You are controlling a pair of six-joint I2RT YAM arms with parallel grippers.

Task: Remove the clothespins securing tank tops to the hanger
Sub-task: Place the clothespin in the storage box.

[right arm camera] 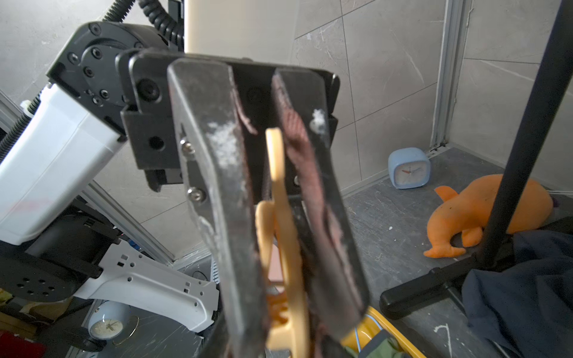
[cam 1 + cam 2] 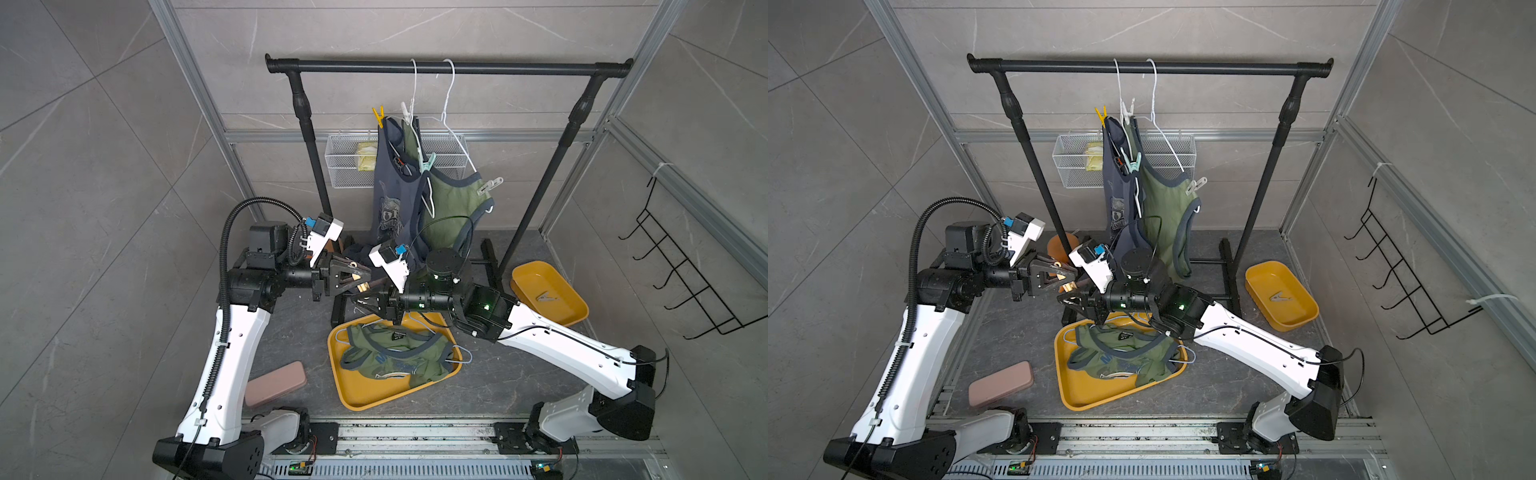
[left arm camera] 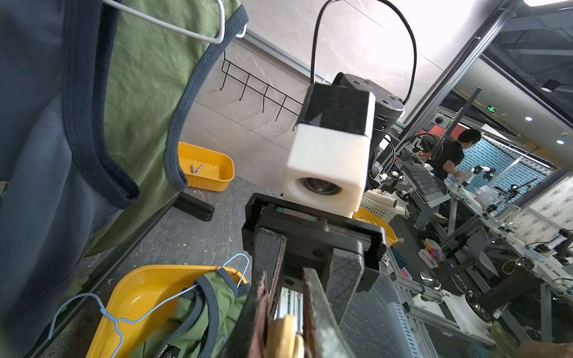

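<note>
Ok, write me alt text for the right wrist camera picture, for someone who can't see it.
Close up, the left tool grips a pale orange-tan clothespin between its two worn fingers, filling the middle of the view. Behind it, an orange plush toy and a light blue alarm clock sit on the grey floor; a black rack post crosses the toy.

You've got: clothespin (image 1: 275, 161) smooth tan plastic; tank tops (image 2: 451, 208) matt cloth; tray (image 2: 365, 390) glossy yellow plastic; rack (image 2: 353, 66) matt blk metal.
</note>
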